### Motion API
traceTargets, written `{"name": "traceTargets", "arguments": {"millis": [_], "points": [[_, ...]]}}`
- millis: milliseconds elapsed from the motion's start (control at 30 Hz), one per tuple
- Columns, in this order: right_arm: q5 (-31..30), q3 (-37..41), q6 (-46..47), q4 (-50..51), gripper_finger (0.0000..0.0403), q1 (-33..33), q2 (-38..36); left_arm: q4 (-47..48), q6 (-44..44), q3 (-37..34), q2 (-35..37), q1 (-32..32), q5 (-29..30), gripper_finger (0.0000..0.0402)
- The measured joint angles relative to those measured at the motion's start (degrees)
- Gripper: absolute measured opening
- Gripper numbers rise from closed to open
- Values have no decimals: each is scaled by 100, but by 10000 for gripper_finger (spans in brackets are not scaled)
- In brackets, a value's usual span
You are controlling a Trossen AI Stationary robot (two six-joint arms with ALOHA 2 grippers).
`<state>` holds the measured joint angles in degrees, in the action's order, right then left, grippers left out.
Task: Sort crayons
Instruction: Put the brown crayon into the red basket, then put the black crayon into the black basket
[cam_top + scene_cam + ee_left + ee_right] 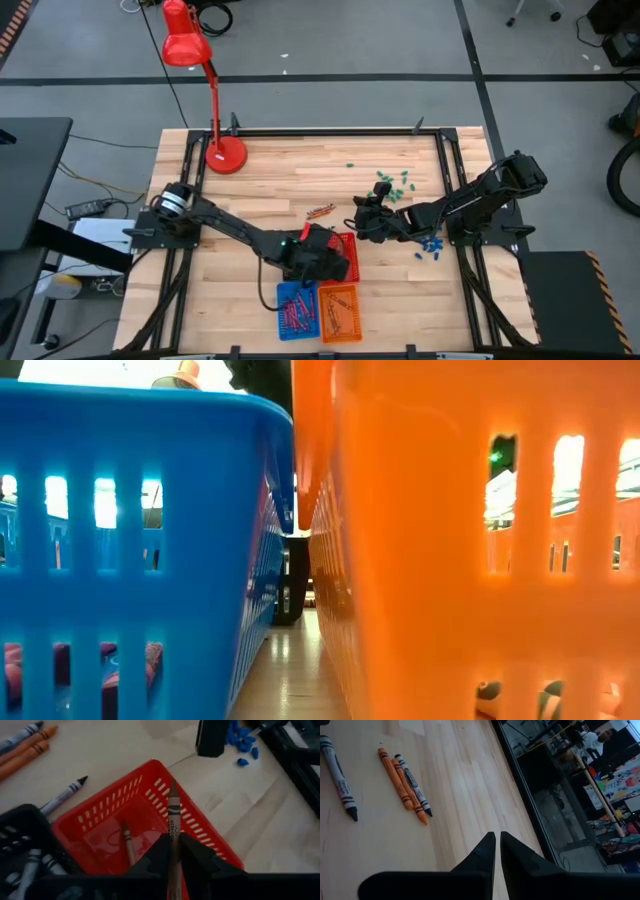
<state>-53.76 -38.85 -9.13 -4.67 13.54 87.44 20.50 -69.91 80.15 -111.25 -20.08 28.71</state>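
Left gripper [173, 851] clamped on 1 thin, light, stiff paper-wrapped brown crayon [173, 815], best pinched mid-shaft, over red slotted plastic basket [150, 795].

Light wooden table [290, 170] in a black frame [330, 131], standing on grey floor [350, 40] crossed by dark tape lines. Red desk lamp [190, 50] stands at the table's far left corner; cables [85, 180] trail on the floor left of it.

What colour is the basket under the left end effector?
Red basket, clearest in the left wrist view.
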Motion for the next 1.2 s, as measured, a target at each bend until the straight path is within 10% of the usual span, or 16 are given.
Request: {"name": "traceTargets", "arguments": {"millis": [733,1200], "points": [[-4,2,-4,7,34,2,0,1057,301,-1,142,202,143,138],[150,0,41,-29,34,47,0,1646,2461,5,278,1452,-797,121]]}}
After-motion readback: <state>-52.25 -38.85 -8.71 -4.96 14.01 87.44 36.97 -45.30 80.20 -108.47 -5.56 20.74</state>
